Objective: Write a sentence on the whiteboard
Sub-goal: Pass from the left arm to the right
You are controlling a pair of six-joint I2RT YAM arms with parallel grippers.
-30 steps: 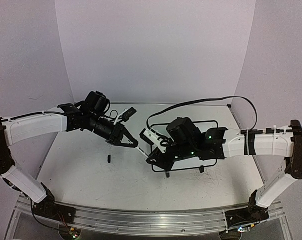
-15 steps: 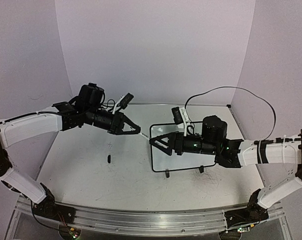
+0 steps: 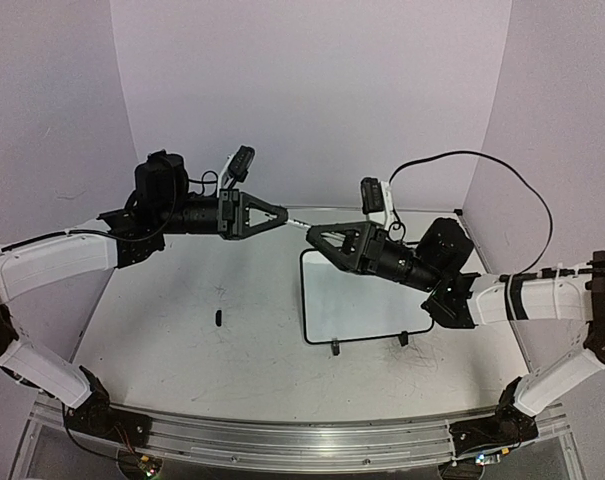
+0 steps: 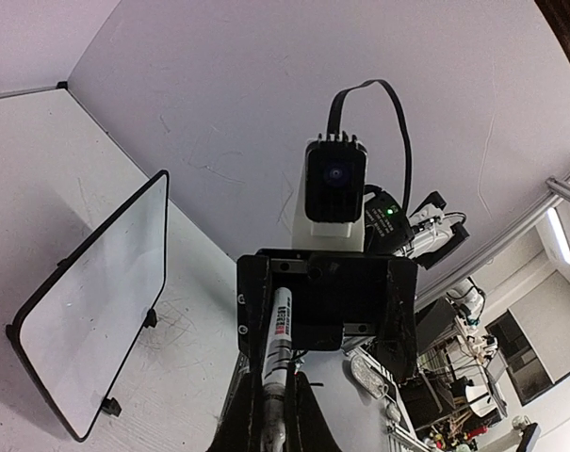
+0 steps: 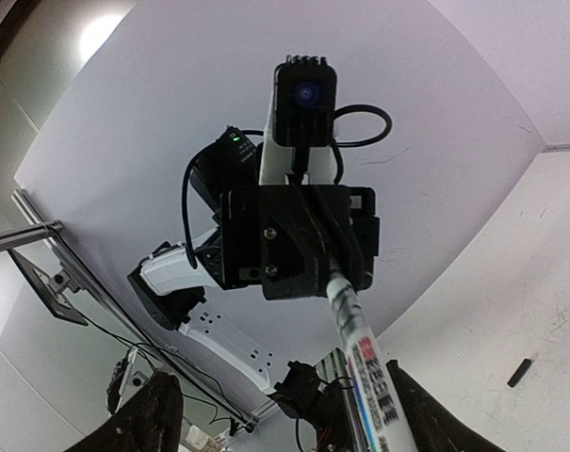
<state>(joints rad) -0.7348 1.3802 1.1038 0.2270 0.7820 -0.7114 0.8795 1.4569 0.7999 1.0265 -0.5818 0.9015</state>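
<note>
Both grippers faced off in the air above the table's (image 3: 182,350) 12 o'clock edge, near the back wall (image 3: 312,100). Left gripper (image 3: 280,215) was clenched on the marker (image 3: 296,224). Right gripper (image 3: 312,237) was released, fingers spread either side of the marker's free end. Whiteboard (image 3: 352,300) lay flat at 3 o'clock from centre, right arm covering its 1 o'clock corner. Small black cap (image 3: 218,319) lay at 9 o'clock, with bare tabletop between.

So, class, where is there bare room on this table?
Between the small black piece and the whiteboard, and in front of its feet. Crowded above the far middle, where left gripper and right gripper meet at the marker.
</note>
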